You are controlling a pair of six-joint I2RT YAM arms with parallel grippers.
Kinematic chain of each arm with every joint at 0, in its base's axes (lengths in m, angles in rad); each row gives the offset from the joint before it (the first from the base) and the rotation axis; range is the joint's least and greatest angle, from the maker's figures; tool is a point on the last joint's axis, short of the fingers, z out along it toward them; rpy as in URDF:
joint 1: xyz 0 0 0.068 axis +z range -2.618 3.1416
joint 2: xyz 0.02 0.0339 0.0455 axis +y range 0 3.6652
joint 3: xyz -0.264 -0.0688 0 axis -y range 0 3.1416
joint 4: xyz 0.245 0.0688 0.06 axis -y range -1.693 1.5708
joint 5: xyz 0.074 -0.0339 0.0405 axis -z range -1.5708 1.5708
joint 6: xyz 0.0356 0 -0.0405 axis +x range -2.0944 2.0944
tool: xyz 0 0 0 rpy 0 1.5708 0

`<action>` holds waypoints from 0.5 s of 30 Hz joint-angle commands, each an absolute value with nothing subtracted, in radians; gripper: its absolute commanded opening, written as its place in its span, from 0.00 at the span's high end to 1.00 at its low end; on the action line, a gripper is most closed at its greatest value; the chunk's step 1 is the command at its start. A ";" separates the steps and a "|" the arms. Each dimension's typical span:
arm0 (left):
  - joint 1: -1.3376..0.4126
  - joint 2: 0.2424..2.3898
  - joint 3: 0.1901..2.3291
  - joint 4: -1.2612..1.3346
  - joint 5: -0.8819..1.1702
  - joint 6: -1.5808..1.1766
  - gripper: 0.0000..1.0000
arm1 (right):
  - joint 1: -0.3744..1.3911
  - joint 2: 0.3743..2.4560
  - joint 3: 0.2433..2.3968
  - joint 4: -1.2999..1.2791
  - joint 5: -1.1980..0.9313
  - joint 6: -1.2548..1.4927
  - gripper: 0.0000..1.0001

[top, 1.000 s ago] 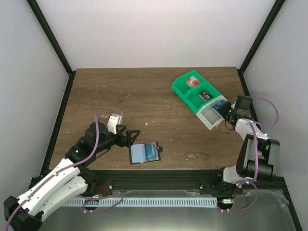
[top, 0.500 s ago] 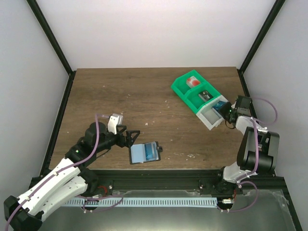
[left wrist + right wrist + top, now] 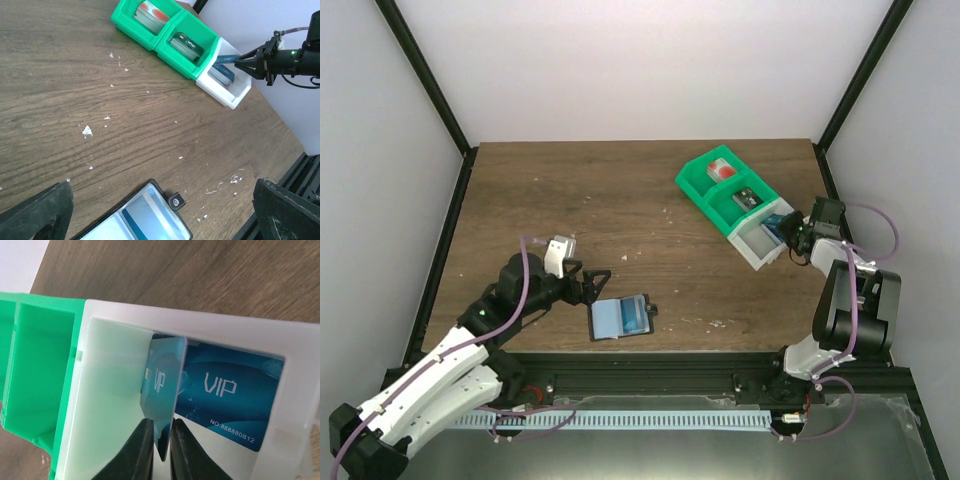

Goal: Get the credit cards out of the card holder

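Two arms from the top: left claw spread wide just beside the open wallet, right claw at the white end of the bin, grip too small to read here. Left wrist cam gets closer on the wallet and shows a tucked card in its pocket. Right wrist cam is the clearest one showing the grip: fingers pinched on a blue card standing on edge in the white compartment, with a flat card lying behind it.

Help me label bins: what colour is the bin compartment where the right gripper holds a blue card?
The plastic compartment is white; right wrist view shows it best.
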State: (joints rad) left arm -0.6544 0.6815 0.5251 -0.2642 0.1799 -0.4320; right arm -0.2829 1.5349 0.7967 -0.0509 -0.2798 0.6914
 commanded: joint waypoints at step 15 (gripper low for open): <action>-0.650 0.704 0.567 -0.357 0.054 -0.571 0.00 | -0.295 1.484 0.937 -0.391 -0.054 0.894 0.76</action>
State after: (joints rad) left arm -0.6540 0.6941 0.5301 -0.3008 0.0982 -0.5007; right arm -0.2844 1.5219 0.9142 -0.2699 -0.1295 0.8459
